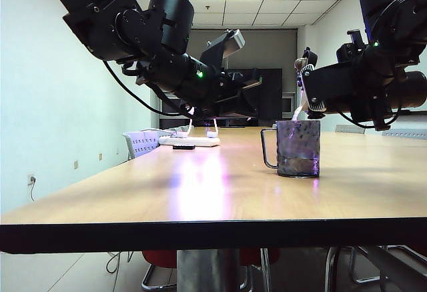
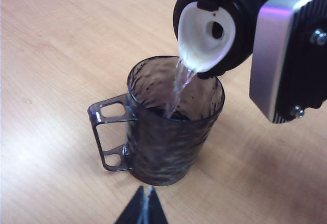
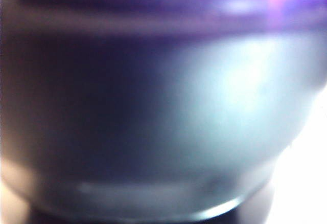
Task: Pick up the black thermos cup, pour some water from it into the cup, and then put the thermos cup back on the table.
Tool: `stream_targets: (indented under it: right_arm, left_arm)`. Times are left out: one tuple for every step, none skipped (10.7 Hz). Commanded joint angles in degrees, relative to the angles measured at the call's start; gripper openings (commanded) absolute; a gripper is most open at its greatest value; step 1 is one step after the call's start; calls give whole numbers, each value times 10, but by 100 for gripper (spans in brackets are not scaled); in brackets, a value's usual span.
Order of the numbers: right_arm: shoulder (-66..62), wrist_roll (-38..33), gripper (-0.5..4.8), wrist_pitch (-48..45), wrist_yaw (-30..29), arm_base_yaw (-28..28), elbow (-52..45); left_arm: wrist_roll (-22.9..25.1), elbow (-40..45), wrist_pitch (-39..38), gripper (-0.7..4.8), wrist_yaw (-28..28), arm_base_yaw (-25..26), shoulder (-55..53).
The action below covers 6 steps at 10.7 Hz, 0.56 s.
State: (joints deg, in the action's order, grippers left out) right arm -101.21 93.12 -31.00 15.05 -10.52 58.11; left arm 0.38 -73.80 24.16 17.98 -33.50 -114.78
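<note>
Gripping black thermos cup: right gripper fingers; left gripper closed

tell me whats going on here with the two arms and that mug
The right gripper holds the black thermos cup tipped over the cup, and a thin stream of water is running into it. The cup stands on the table. The left gripper hovers nearby, shut and holding nothing.

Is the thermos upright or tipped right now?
Tipped: the right gripper holds the black thermos cup sideways, water streaming into the cup.
</note>
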Motion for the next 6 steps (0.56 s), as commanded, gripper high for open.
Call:
stream_targets:
  right_arm:
    - [7, 1, 94, -40, 3, -1, 7]
    - [7, -2, 94, -40, 3, -1, 7]
    - [7, -11, 94, -40, 3, -1, 7]
    - [7, -29, 94, -39, 3, -1, 7]
    - [7, -51, 94, -38, 3, -1, 6]
    - [7, -96, 94, -31, 3, -1, 6]
  left_arm:
    - [0, -3, 1, -5, 3, -2, 2]
    - [0, -3, 1, -5, 3, -2, 2]
    - [0, -3, 1, -5, 3, -2, 2]
    - [0, -3, 1, -5, 3, -2, 2]
    - [0, -3, 1, -6, 3, -2, 2]
    - [0, -3, 1, -6, 3, -2, 2]
